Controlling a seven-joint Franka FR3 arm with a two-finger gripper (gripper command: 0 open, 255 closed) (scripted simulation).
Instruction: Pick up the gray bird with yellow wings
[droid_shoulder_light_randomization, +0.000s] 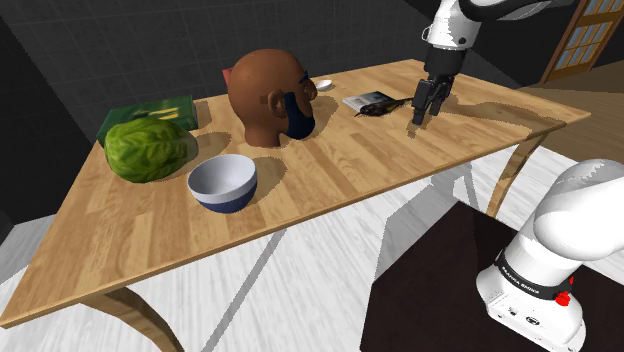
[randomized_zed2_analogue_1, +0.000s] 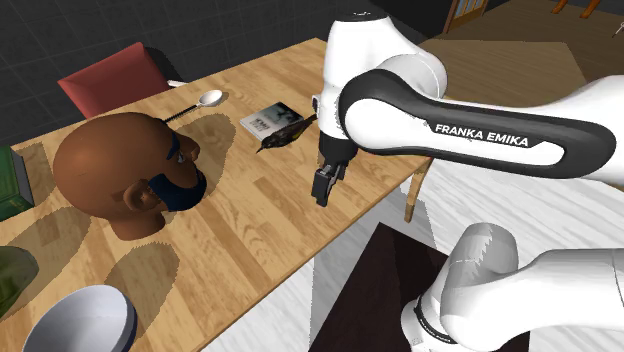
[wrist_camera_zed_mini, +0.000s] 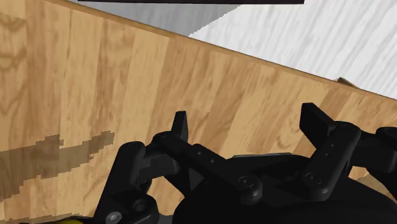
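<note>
The bird (droid_shoulder_light_randomization: 385, 104) is a small dark shape lying on the wooden table (droid_shoulder_light_randomization: 330, 160), its tail end against a white booklet (droid_shoulder_light_randomization: 364, 99). The second exterior view shows the same bird (randomized_zed2_analogue_1: 284, 133) beside the booklet (randomized_zed2_analogue_1: 268, 119). My black gripper (droid_shoulder_light_randomization: 424, 109) hangs just above the table, a short way to the shoulder view's right of the bird, apart from it. Seen in the second exterior view, the gripper (randomized_zed2_analogue_1: 322, 188) is nearer the table's front edge than the bird. The wrist view has the gripper (wrist_camera_zed_mini: 247, 124) open, with bare wood between its fingers.
A brown mannequin head (droid_shoulder_light_randomization: 268, 95) with a dark blue beard stands mid-table. A green cabbage (droid_shoulder_light_randomization: 148, 150), a green book (droid_shoulder_light_randomization: 150, 113) and a white-and-blue bowl (droid_shoulder_light_randomization: 222, 182) lie toward the shoulder view's left. A spoon (droid_shoulder_light_randomization: 323, 84) rests behind the head, and a red chair (randomized_zed2_analogue_1: 115, 75) stands beyond the table.
</note>
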